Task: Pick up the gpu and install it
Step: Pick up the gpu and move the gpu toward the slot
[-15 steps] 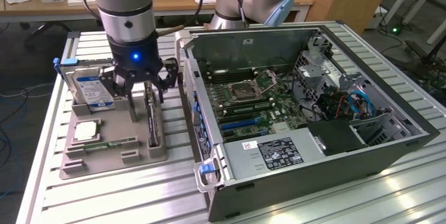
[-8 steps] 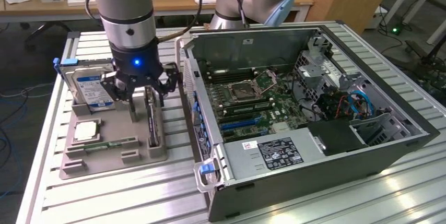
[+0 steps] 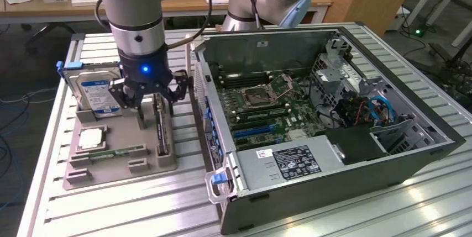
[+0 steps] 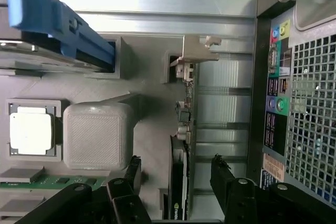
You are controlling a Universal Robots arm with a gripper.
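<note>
Black two-finger pincer [image 3: 151, 100] [image 4: 176, 165] spread wide, straddling thin dark gpu [image 3: 161, 132] [image 4: 181, 145], gap on both sides. gpu stands on edge in slot of grey plastic tray [image 3: 110, 166], at 9 o'clock of open dark PC case [image 3: 354, 187] on slatted metal desk [image 3: 110, 206]. Card's lower edge hidden in slot, near end cut off in wrist view.

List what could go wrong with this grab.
1. The fingers straddle the gpu, which stands on edge in the grey holder; an uneven squeeze might tilt or jam it in its slot.
2. The computer case stands close beside the holder, so the gripper could clip its wall when lifting.
</note>
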